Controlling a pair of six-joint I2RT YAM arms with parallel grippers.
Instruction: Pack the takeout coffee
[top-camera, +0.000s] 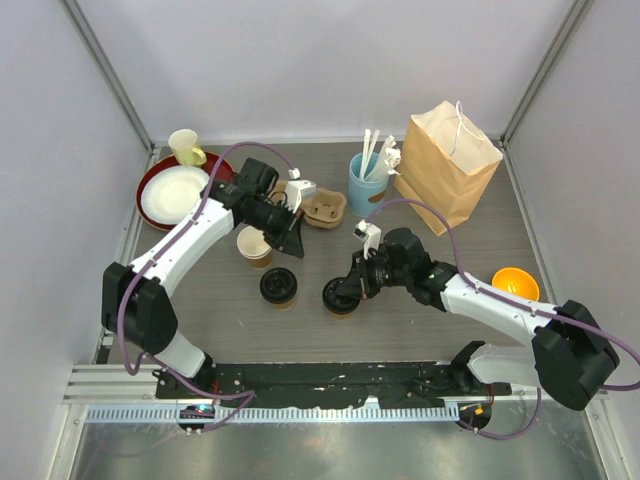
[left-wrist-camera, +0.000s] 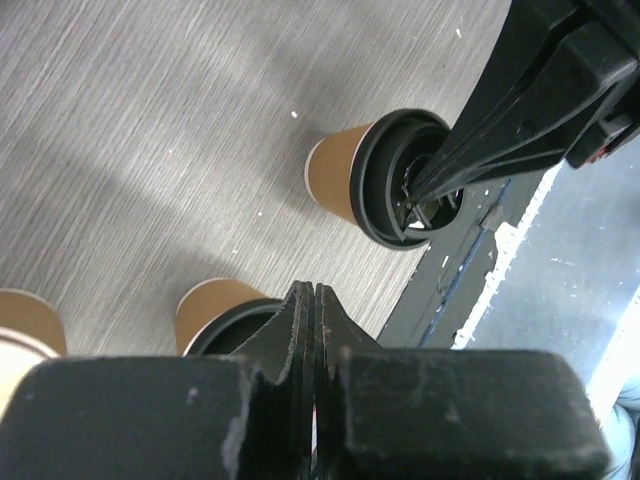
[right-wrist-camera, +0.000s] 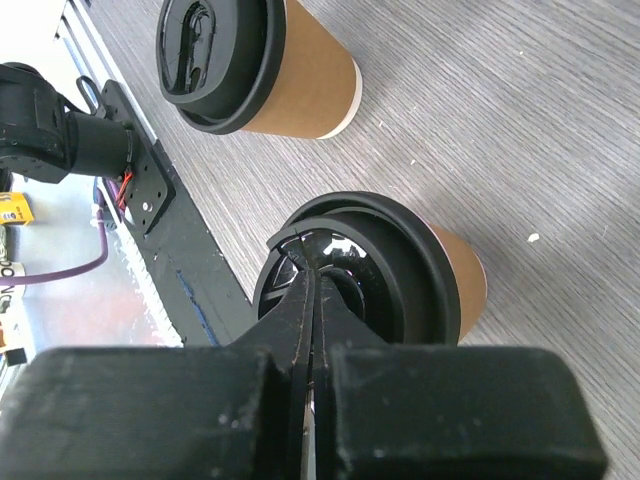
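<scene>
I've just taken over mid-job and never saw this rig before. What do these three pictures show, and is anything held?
Two robot arms stand at the near edge of the table. One picture looks down from overhead; the other two come from wrist cameras. On it: a left lidded cup, a right lidded cup, an open cup, a cup carrier, a paper bag, a blue cup of utensils, an orange bowl, plates and a mug. The left gripper is shut and empty. The right gripper is shut too, tips on the right lidded cup's lid, gripping nothing.
</scene>
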